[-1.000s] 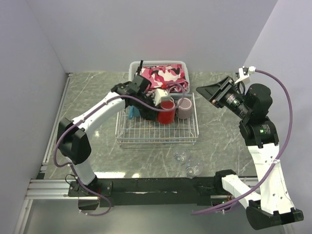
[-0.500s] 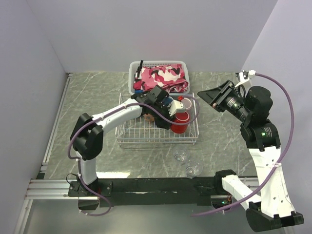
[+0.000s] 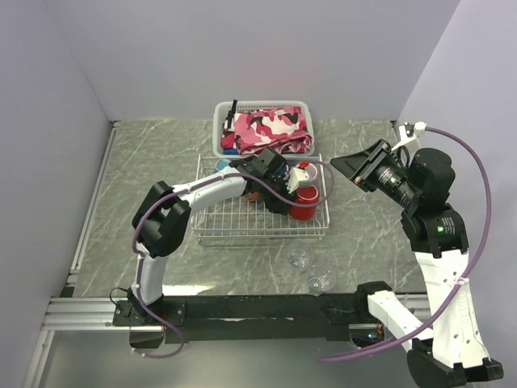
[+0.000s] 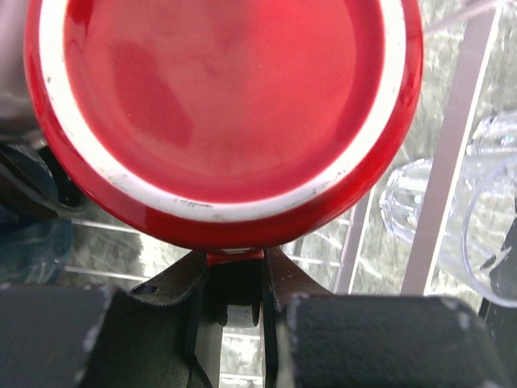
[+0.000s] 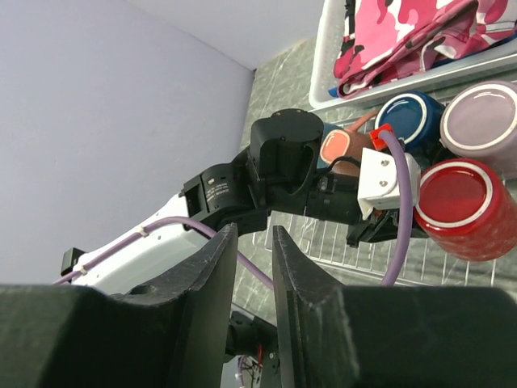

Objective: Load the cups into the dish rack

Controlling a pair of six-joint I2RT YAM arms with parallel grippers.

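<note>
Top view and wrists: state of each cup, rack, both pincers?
dish rack: partly loaded
red mug: base up, in rack, gripped by handle
left pincer: shut on red mug
mauve mug: base up, in rack
navy mug: base up, in rack
clear glasses: on table, outside rack
right pincer: slightly open, empty

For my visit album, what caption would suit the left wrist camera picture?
Left fingers pinch the handle of an upturned red mug over the dish rack, clear glasses beyond.
</note>
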